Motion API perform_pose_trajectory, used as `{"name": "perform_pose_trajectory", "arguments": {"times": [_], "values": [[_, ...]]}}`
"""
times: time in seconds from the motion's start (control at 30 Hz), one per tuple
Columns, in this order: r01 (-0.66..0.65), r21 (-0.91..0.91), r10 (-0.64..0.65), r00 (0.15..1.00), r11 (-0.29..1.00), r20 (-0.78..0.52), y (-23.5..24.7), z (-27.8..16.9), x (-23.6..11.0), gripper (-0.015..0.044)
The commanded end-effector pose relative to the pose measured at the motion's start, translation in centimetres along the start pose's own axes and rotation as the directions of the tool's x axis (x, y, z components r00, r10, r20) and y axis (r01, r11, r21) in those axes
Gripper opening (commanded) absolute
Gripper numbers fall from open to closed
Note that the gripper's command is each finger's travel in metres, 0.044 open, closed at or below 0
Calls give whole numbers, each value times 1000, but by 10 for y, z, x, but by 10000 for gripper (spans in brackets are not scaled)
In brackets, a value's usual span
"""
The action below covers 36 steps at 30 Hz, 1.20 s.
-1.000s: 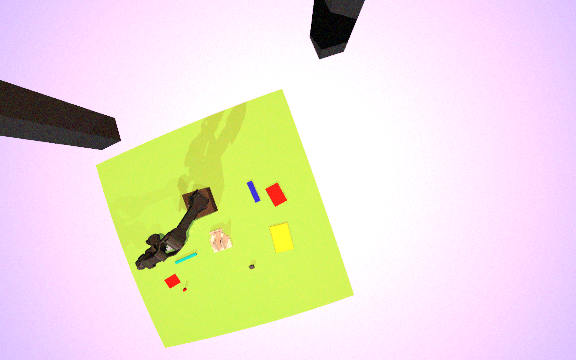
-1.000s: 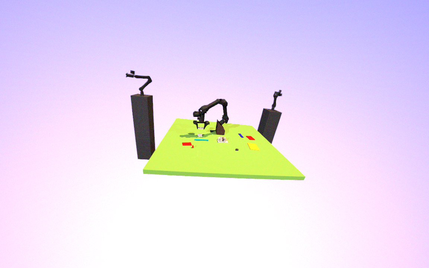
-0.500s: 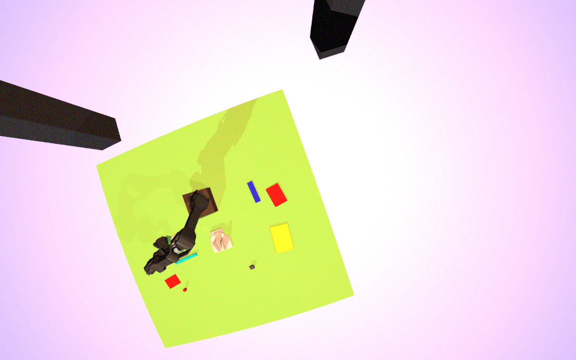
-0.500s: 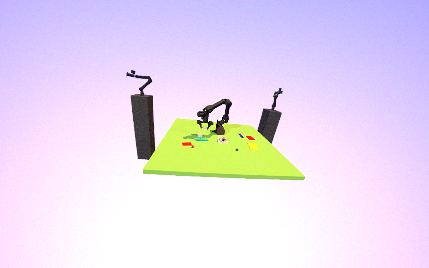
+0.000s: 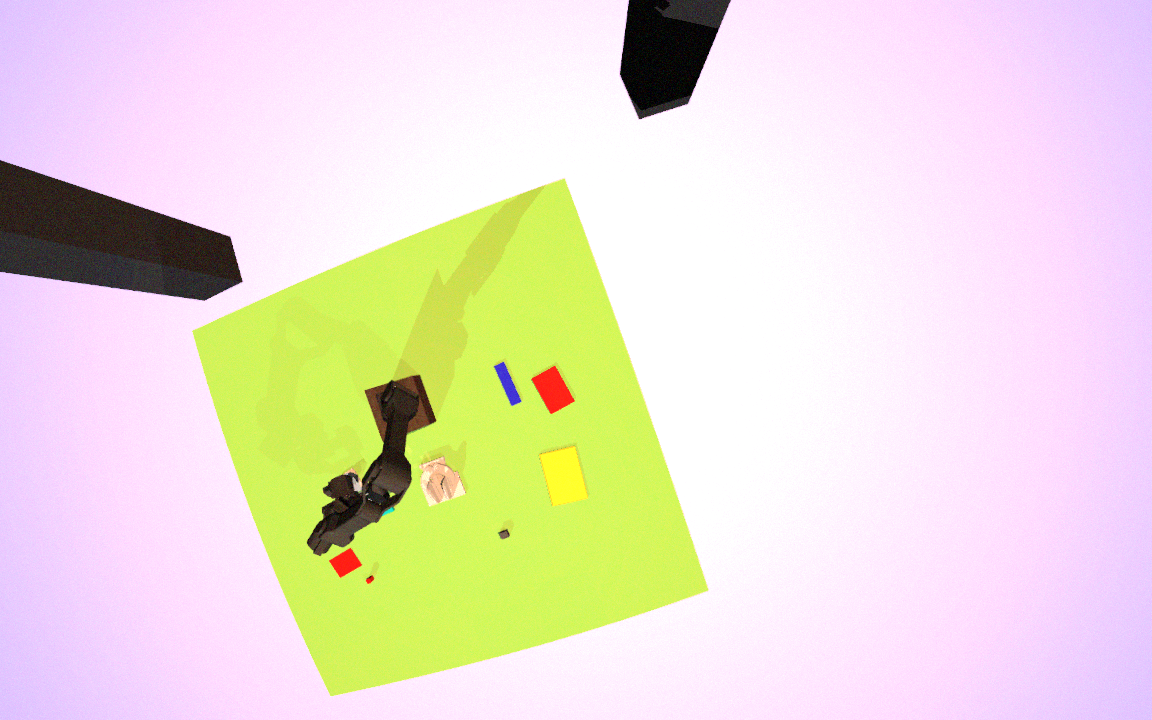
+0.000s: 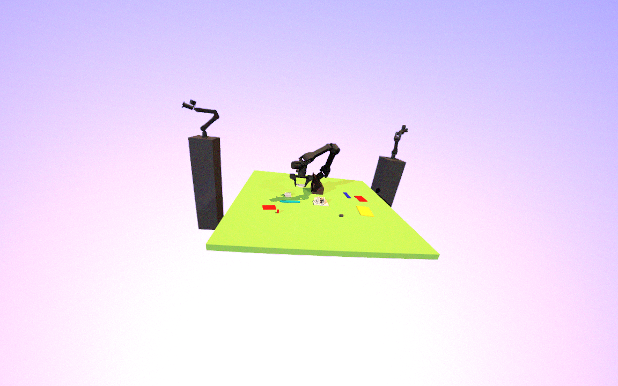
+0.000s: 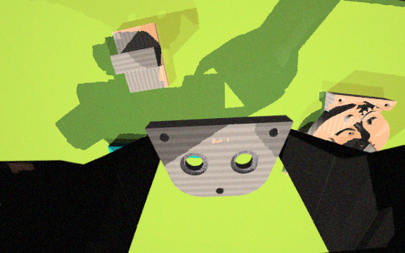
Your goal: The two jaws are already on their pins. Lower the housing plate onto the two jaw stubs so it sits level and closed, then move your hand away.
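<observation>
My gripper (image 7: 216, 134) (image 6: 300, 186) is shut on the grey housing plate (image 7: 219, 176), its fingers at the plate's two sides. The plate has two large ringed holes and three small ones. It hangs above the table, off to the left of the jaw assembly in the wrist view. The pale jaw assembly (image 5: 442, 481) (image 6: 320, 203) (image 7: 378, 130) stands on the table with rounded jaws on its base. My right finger hides its lower part in the wrist view. The top view does not show the fingertips clearly.
A pale stepped block (image 6: 287, 194) (image 7: 146, 80) stands behind the held plate. A cyan strip (image 6: 289, 201) lies nearby. A red plate (image 5: 345, 562) and small red piece (image 5: 370, 579) lie nearer the front. A dark cube (image 5: 503, 533), yellow plate (image 5: 563, 475) and blue bar (image 5: 507, 383) lie right.
</observation>
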<state>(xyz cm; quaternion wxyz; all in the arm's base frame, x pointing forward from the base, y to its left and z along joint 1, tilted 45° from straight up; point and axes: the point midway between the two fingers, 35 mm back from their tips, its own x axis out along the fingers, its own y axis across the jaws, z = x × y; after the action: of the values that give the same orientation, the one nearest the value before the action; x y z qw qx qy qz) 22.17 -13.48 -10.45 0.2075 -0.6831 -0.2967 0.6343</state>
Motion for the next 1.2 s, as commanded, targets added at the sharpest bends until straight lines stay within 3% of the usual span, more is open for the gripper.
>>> {"name": "perform_pose_trajectory", "arguments": {"times": [0.0, 1.17], "values": [[2, 13, -2, 1000, 1000, -5, -13, -5, -1, 351], [24, 95, -23, 1000, 995, -9, -126, -26, 6, 351]]}}
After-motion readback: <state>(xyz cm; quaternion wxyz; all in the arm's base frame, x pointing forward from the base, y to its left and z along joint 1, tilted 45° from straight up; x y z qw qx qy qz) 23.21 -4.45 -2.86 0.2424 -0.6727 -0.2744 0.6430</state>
